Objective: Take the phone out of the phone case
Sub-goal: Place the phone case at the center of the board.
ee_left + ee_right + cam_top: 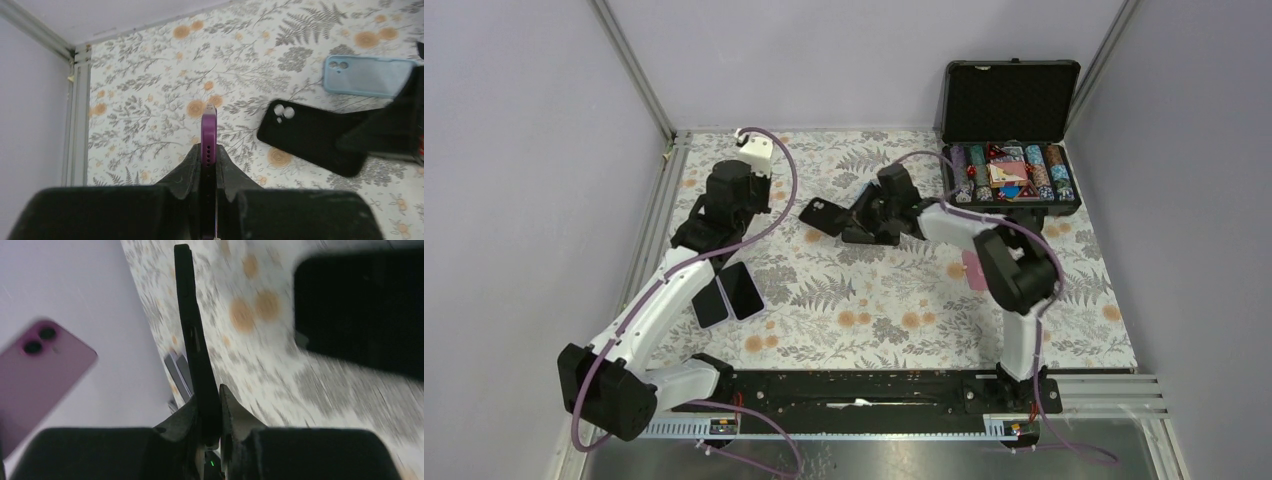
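Two grips on, operator. Your left gripper point(209, 156) is clamped on the purple phone point(208, 125), held edge-on above the floral surface point(874, 310) on the left side. Nearer the arm bases, a pair of dark slabs point(742, 290) lies flat, side by side. Mid-surface, your right gripper point(209, 401) pinches the black phone case point(822, 216) by its edge, apart from the phone. Far right, an open chip case point(1009, 100) sits at the back.
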Robot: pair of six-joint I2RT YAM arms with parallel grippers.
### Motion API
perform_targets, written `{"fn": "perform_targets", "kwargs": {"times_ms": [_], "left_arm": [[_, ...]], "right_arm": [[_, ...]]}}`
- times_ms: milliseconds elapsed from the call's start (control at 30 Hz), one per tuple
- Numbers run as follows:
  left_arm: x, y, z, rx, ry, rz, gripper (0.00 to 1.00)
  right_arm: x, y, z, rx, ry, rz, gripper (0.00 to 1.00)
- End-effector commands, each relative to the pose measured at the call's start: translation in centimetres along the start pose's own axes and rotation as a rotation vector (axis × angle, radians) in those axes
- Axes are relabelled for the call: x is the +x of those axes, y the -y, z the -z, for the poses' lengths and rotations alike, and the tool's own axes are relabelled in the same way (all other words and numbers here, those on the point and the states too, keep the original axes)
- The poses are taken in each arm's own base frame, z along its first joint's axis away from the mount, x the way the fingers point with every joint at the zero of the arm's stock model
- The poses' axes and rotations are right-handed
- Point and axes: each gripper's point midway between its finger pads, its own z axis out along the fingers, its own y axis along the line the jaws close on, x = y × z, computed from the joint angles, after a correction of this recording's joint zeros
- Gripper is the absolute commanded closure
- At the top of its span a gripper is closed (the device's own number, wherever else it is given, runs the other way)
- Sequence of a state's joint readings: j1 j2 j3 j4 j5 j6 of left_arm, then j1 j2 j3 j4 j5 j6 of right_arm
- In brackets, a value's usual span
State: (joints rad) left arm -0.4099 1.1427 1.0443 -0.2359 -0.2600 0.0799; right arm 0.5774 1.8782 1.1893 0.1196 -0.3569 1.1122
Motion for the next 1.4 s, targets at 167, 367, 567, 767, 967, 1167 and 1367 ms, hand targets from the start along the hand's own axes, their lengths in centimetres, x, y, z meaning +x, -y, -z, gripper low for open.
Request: {"fn": "perform_targets", "kwargs": {"times_ms": [167,367,567,767,967,1167,1367], "left_arm": [[-1.0,-3.6,0.4,-0.119,0.015,0.048,1.0],[2.2,-3.3,-0.6,-0.126,-0.089,0.039,1.0],[3.7,-1.8,-2.1,-0.067,-0.158,0.058,1.0],[4.9,-1.2,-4.1,-0.042,-0.181,-0.016,1.0],[5.6,-0.2,-6.5,-0.028,-0.167,-0.196,1.0],[8.2,0.6,-8.8,-0.003,-0.242,-0.519,1.0],[10.7,1.0,-9.8,0.025,-0.292,-0.597,1.0]], "right_arm": [[-3.5,-5.7,-9.7,-0.13,0.034,-0.027,0.77],[-3.9,-4.2,-11.4,-0.047,0.029,-0.002,0.31],[-4.2,-3.6,-7.3,0.142,0.022,0.095,0.12],[-5.0,-2.2,-2.1,0.214,0.075,0.222,0.0],[-5.0,-1.9,3.9,0.159,0.128,0.245,0.0],[-3.6,-0.8,9.8,0.119,0.157,0.254,0.01],[-2.0,1.2,12.4,0.077,0.168,0.185,0.02]]}}
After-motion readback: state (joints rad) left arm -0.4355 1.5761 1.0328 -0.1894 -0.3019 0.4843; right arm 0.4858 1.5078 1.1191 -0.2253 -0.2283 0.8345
